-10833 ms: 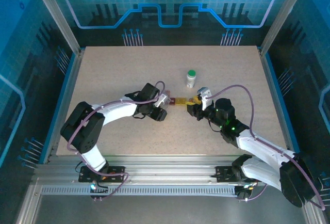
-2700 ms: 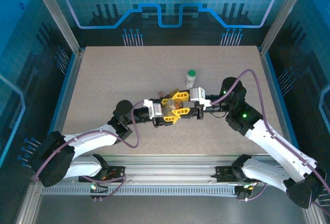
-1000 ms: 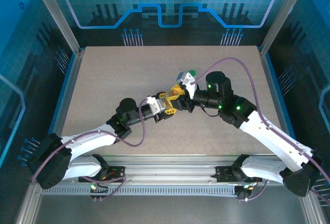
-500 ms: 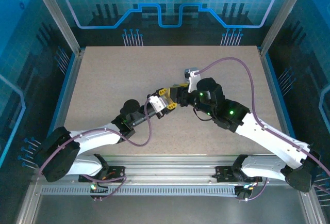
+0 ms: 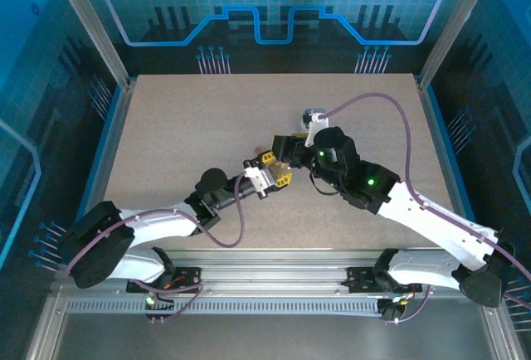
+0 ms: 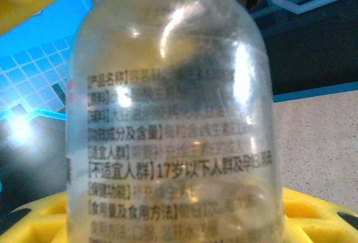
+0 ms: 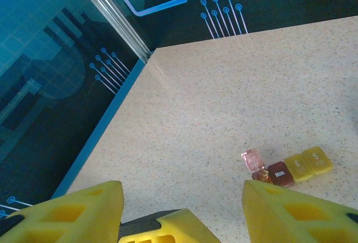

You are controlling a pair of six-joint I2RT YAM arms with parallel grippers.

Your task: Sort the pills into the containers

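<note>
clear pill bottle (image 6: pixel 173 131) with printed label: 1 | yellow container (image 7: pixel 296 168), two joined squares: 1 | dark red-brown container (image 7: pixel 279 174): 1 | pink lid flap (image 7: pixel 251 157): 1

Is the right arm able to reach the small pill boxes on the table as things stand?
Probably yes. The red-brown box and the yellow box lie on bare table well below the open right gripper, though the left gripper and the bottle it holds are between them and its fingers.

Speckled beige tabletop (image 5: pixel 182 128) stretches wide under the lights, a blue strip (image 7: pixel 92 142) trimming its left edge. Behind sits a dark back wall (image 5: pixel 274 53) glowing with blue circuit lines, silver aluminium posts (image 5: pixel 87 20) flanking.
</note>
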